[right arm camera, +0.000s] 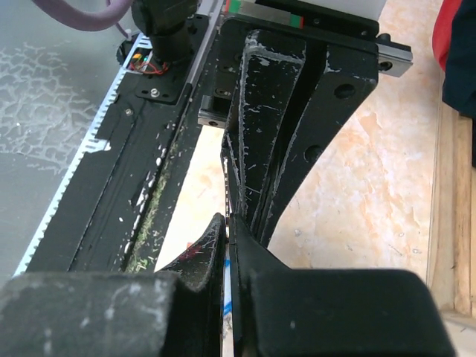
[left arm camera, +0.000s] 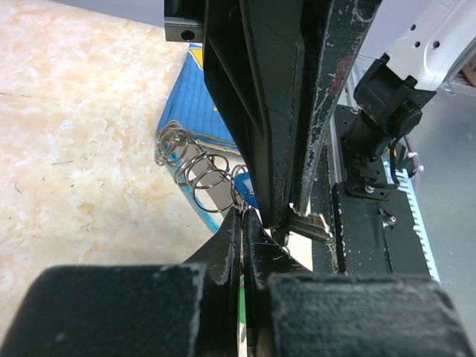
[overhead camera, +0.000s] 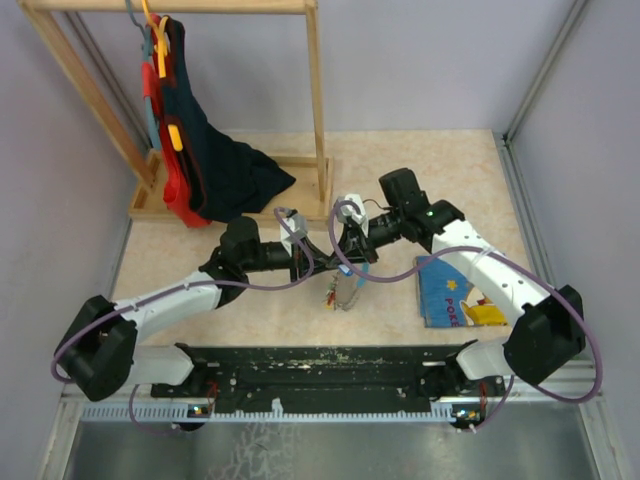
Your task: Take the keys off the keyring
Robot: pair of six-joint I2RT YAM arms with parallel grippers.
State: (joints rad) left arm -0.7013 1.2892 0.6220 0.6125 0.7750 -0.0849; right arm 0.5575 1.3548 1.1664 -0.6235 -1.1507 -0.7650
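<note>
Both grippers meet tip to tip above the table's middle. My left gripper is shut; in its wrist view a thin green sliver of a key shows between the jaws. The keyring's chain of silvery rings trails from its tips. My right gripper is shut too; in its wrist view a thin flat piece with a blue mark sits between the jaws, which part I cannot tell. The rest of the keys dangle below the grippers, with red and yellow heads showing.
A blue picture book lies at the right under the right arm, with a yellow piece on it. A wooden clothes rack with dark and red garments stands at the back left. A black rail runs along the near edge.
</note>
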